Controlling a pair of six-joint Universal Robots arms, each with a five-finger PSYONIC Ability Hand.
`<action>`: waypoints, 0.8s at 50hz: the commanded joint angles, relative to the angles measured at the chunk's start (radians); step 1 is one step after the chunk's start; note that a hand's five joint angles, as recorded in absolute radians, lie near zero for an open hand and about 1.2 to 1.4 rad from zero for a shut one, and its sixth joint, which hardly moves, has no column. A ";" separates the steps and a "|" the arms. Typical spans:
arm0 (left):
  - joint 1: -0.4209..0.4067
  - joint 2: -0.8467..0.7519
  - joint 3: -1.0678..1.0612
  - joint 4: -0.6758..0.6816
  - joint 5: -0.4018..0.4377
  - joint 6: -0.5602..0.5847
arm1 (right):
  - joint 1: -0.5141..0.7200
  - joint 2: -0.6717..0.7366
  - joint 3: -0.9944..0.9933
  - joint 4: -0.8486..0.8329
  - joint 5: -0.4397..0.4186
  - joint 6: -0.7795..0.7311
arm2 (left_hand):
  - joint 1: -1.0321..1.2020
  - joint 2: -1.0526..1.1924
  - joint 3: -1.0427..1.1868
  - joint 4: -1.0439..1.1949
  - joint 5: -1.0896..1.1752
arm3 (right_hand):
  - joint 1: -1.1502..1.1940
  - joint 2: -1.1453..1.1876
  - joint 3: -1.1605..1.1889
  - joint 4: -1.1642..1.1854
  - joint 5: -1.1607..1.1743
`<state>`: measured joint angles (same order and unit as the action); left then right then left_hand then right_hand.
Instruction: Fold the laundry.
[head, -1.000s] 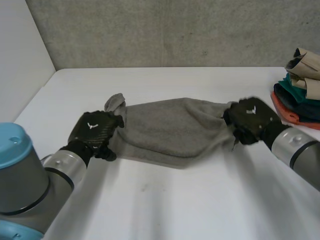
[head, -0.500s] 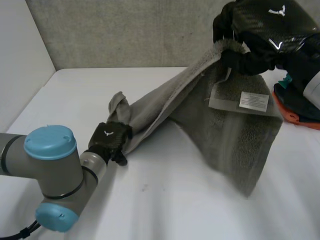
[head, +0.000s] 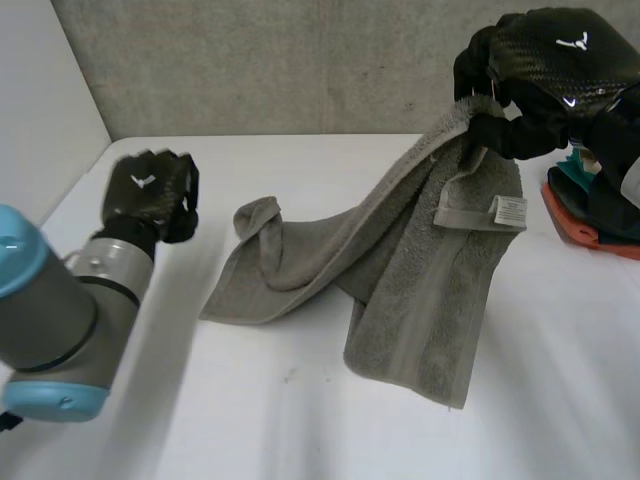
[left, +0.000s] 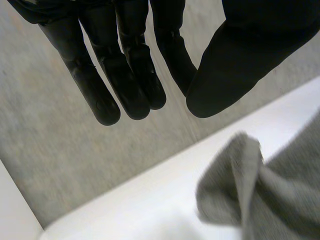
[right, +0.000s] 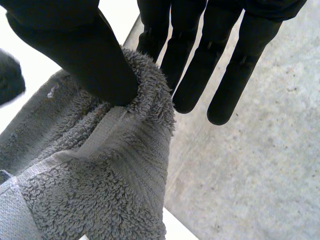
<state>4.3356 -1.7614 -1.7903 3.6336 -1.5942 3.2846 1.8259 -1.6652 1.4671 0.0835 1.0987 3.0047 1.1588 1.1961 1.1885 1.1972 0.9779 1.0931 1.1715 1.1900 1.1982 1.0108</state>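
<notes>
Now, head view. A rumpled grey terry towel is half raised: one end is held high, the other lies on the white bench. A hemmed flap with a white label hangs off the raised end. The right hand is at the towel's top corner, above the rest of the cloth, and closed on it. Lifting from a corner lets the weight pull the cloth out long, which I judge is meant to open it for a fold. The left hand stands clear of the towel's low end, well apart from its bunched corner, holding nothing. A stack of folded clothes in tan, teal and orange sits beyond the towel's raised end.

Left wrist view. The left hand has straight fingers, the nearest one meeting the thumb's tip, empty. The towel's bunched corner lies past the fingertips, untouched. Likely next: reach for that corner.

Right wrist view. The thumb presses the towel's thick edge against the fingers, a firm pinch near the hem. The fold itself is not yet begun.
</notes>
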 joint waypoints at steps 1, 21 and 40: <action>-0.011 0.076 -0.052 -0.033 0.077 -0.002 | -0.007 0.044 0.013 0.005 -0.002 -0.016 | -0.373 -0.411 -0.403 -0.412 -0.367 | 0.303 0.225 0.206 0.198 0.211; -0.182 -0.346 0.101 -0.119 0.088 -0.051 | 0.009 0.044 -0.036 0.013 0.020 -0.004 | -0.593 -0.630 -0.623 -0.631 -0.587 | 0.303 0.225 0.206 0.198 0.211; -0.217 -0.526 0.325 -0.102 -0.056 -0.165 | 0.035 -0.019 -0.071 0.048 0.058 0.060 | 0.238 0.200 0.208 0.199 0.244 | 0.303 0.225 0.206 0.198 0.211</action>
<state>4.1134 -2.2517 -1.5097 3.5163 -1.5972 3.1119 1.8656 -1.6813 1.3946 0.1337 1.1270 3.0701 1.1058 1.0809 1.0640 1.0682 0.8854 1.0931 1.1715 1.1900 1.1982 1.0108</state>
